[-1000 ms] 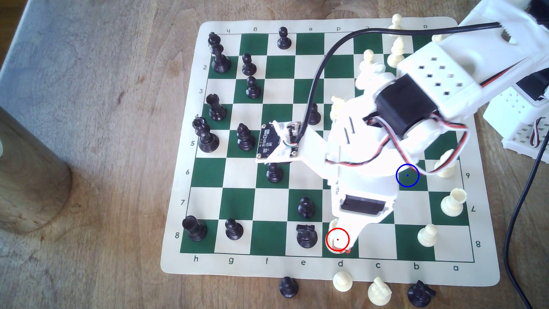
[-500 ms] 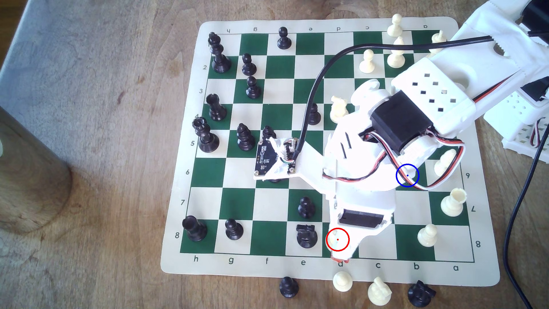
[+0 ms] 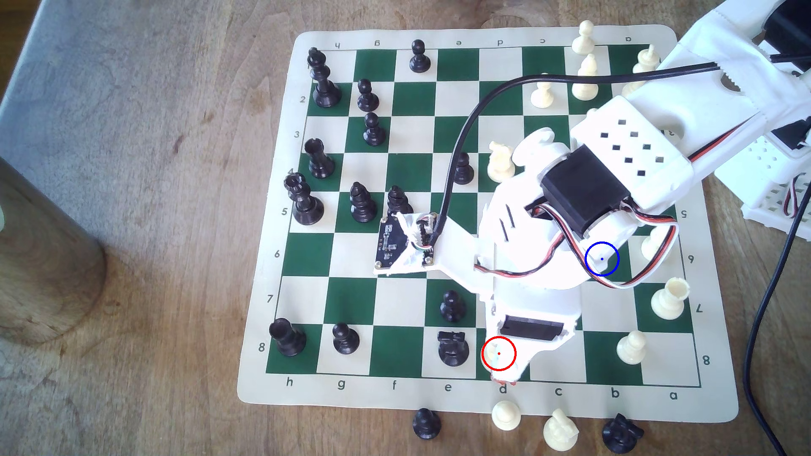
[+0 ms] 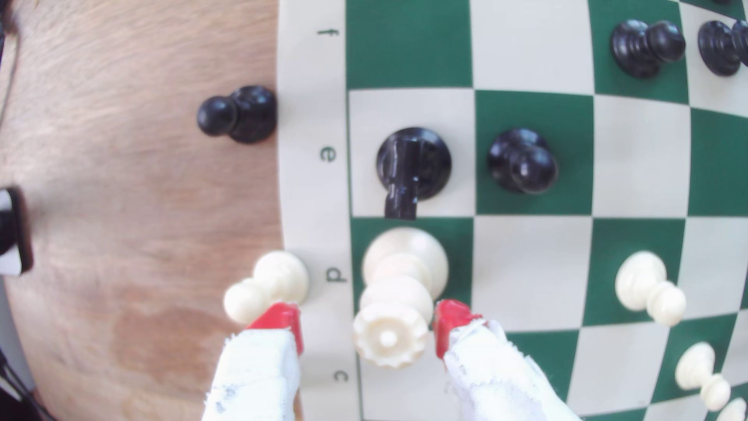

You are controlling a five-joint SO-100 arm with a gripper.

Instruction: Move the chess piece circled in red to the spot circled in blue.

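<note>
The cream queen (image 4: 390,336), with its spiky coronet, stands on the green d8 square at the board's near edge. In the exterior view the red ring (image 3: 499,353) marks that square, and the white gripper body covers most of the piece. My gripper (image 4: 366,320) is open around the queen's top. One red fingertip (image 4: 449,320) is right beside the neck and the other (image 4: 283,317) stands a clear gap away. The blue ring (image 3: 602,258) lies over my wrist, which hides the green square beneath. The gripper (image 3: 504,375) reaches the board's edge.
A black knight (image 3: 453,348) stands one square from the queen toward the exterior view's left, with a black pawn (image 3: 452,305) behind it. A cream pawn (image 4: 267,289) sits off the board just beyond one finger. A cream pawn (image 3: 632,347) and rook (image 3: 669,298) stand near the blue ring.
The arm has come down and forward. The wrist camera board slid toward the board's near edge, and the fingertips sank lower around the queen. No piece has moved.
</note>
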